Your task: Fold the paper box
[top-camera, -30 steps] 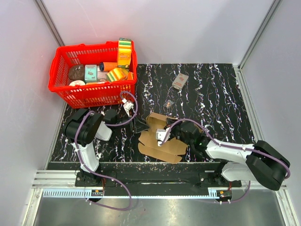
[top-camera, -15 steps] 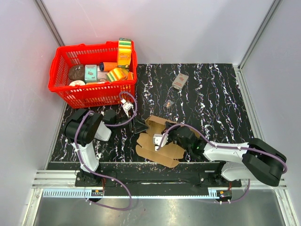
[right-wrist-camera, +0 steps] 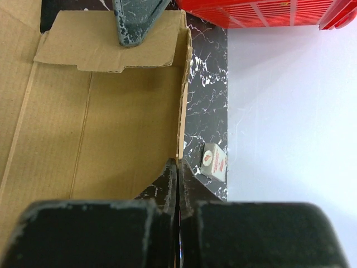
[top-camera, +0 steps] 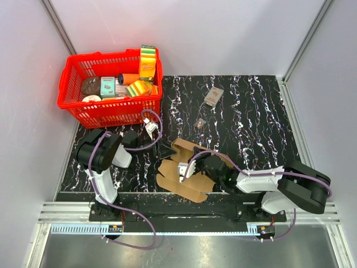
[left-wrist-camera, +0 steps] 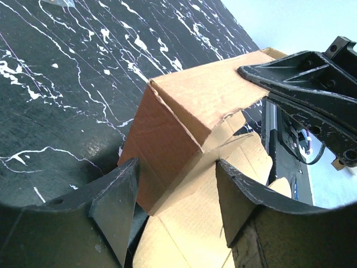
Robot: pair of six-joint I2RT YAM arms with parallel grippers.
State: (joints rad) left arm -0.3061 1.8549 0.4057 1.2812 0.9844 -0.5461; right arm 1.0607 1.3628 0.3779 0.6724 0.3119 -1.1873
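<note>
Top external: the paper box, a part-folded brown sheet, lies on the surface near its front edge, between the two arms. Over the last second it has slid left and toward the bases, and the right hand has travelled with it. The left hand has stayed at the sheet's far left corner. The red basket and the small printed packet have not moved.

Left wrist: the left hand's fingers stand well apart, astride a raised corner of the box. Flat cardboard shows between the fold and one finger, so they frame it rather than clamp it. A dark part of the right hand rests on the top flap.

Right wrist: the right hand is pinched tight, and the upright wall's thin edge runs straight into the seam between its fingers. By the look of it, it holds that wall.

The shift looks like the right arm pulling the wall up against the waiting left fingers. One side is being raised, and most folds are not yet done.
</note>
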